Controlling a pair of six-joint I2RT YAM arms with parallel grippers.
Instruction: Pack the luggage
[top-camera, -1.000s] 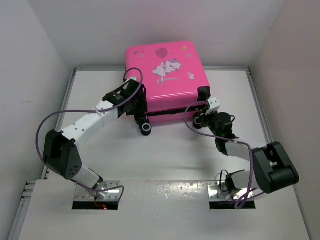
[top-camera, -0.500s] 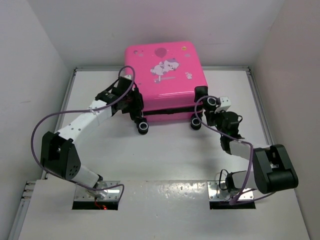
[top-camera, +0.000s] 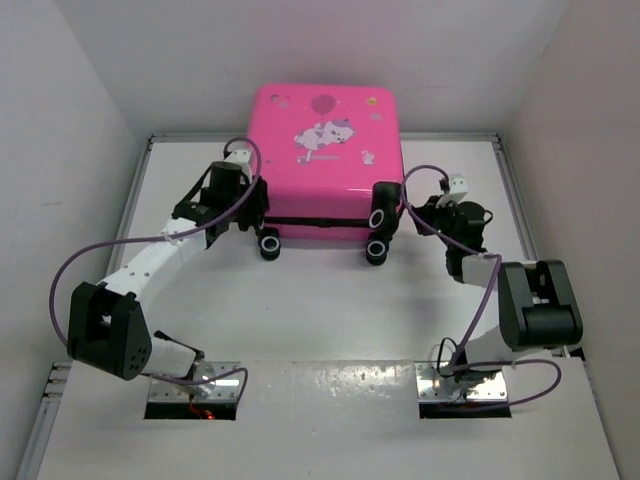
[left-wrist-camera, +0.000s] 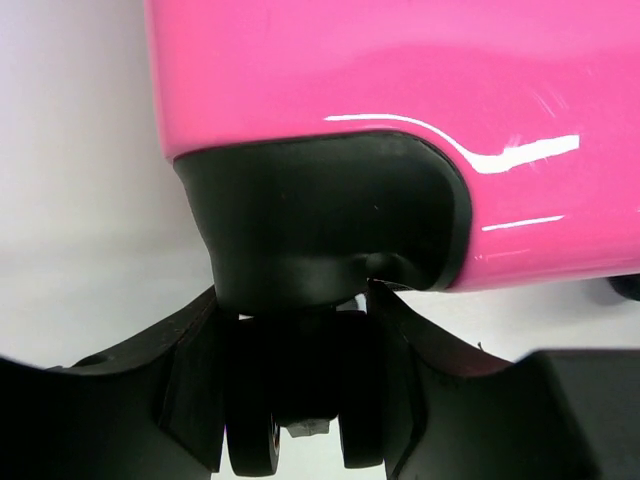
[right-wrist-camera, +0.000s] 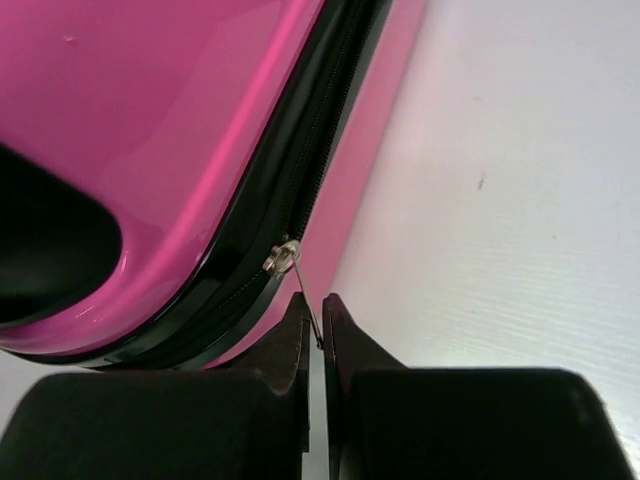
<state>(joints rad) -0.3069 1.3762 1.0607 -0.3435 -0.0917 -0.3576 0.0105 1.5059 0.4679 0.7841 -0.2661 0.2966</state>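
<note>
The luggage (top-camera: 325, 150), bright pink with a white cartoon print on its lid, lies closed at the back middle of the table. My left gripper (top-camera: 262, 232) is at its front left corner. In the left wrist view the fingers (left-wrist-camera: 195, 390) press both sides of the black double wheel (left-wrist-camera: 300, 420) under its black housing (left-wrist-camera: 320, 220). My right gripper (top-camera: 415, 207) is at the luggage's right side. Its jaws (right-wrist-camera: 316, 322) are shut on the thin metal zipper pull (right-wrist-camera: 283, 258), on the black zipper track (right-wrist-camera: 320, 130).
Two more black wheels (top-camera: 377, 235) stick out at the luggage's front right corner. White walls close in the table (top-camera: 320, 300) at the left, back and right. Purple cables (top-camera: 80, 262) loop off both arms.
The luggage has swung a little, so its right front wheels now show more fully. My left gripper went left and back with the wheel. My right gripper carried the zipper pull round the front right corner.
</note>
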